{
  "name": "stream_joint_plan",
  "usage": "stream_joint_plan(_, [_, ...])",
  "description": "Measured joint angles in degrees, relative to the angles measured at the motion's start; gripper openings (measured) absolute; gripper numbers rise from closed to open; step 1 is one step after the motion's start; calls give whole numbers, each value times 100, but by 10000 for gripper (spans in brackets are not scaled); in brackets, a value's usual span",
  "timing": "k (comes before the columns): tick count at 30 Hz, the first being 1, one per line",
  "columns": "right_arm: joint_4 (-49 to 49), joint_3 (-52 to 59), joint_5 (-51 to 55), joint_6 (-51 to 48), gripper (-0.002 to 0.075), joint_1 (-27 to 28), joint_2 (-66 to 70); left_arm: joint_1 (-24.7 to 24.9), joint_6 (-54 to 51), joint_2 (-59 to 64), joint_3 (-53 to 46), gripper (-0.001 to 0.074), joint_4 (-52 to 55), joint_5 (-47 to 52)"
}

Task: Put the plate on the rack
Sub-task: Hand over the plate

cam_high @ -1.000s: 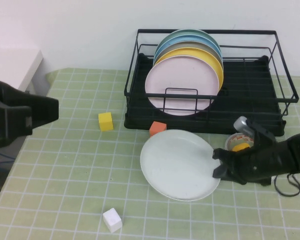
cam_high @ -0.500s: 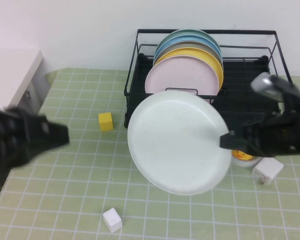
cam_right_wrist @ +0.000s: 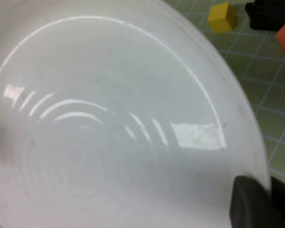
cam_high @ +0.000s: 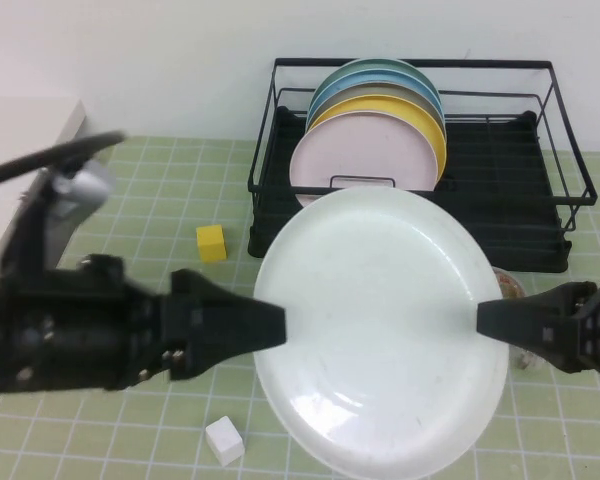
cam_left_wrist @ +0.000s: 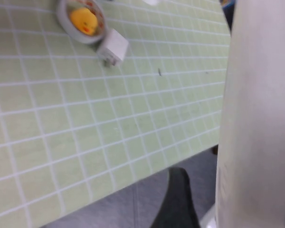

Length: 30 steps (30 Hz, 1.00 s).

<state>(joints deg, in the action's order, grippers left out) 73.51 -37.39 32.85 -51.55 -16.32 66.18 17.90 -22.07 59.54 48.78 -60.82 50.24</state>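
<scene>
Glossy round plate [cam_high: 380, 330] lifted, hiding most of the worktop [cam_high: 150, 220].
Right hand [cam_high: 492, 320] clenches its 3 o'clock rim; left hand [cam_high: 270, 325] at 9 o'clock, grip unclear.

We see a table [cam_high: 160, 210] covered in pale green cloth with a white grid, backed by a plain white wall [cam_high: 160, 70]. A white cabinet [cam_high: 25, 130] stands at the left edge; grey floor [cam_left_wrist: 109, 209] shows past the table.

A yellow cube [cam_high: 211, 243] is seen on the green checked tablecloth [cam_high: 150, 215], left of the stacked pink [cam_high: 325, 160], yellow [cam_high: 435, 135], grey and blue plates. A white cube [cam_high: 225, 440] lies nearer the front edge. A tape roll with a yellow duck [cam_left_wrist: 83, 21] is set just beside another white cube [cam_left_wrist: 113, 46].
</scene>
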Motion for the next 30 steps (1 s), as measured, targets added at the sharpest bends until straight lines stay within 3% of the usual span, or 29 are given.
stream_joint_plan(3, [23,9,0,-10,12,-112,0,0,-221,345,0,472,-277,12])
stream_joint_plan(5, [23,9,-29,-10,12,-138,0,0,-326,508,-2,412,-346,-21])
stream_joint_plan(10, [23,9,-188,-70,13,-150,0,0,-655,619,-12,124,-380,-47])
stream_joint_plan(18, [524,9,-66,-1402,32,-158,-10,0,-2256,632,-12,90,-405,-244])
stream_joint_plan(22, [803,-3,420,-1949,192,-158,-10,-13,-3458,632,-12,63,-697,-350])
stream_joint_plan(24, [840,-65,591,-2036,342,-158,-10,-13,-4048,632,-12,60,-962,-350])
stream_joint_plan(27, [760,-318,632,-2058,505,-145,-40,-3,-5271,632,-12,60,-1386,-498])
stream_joint_plan(30, [359,-652,708,-1947,552,-112,-200,-3,-6498,632,-12,60,-1956,-781])
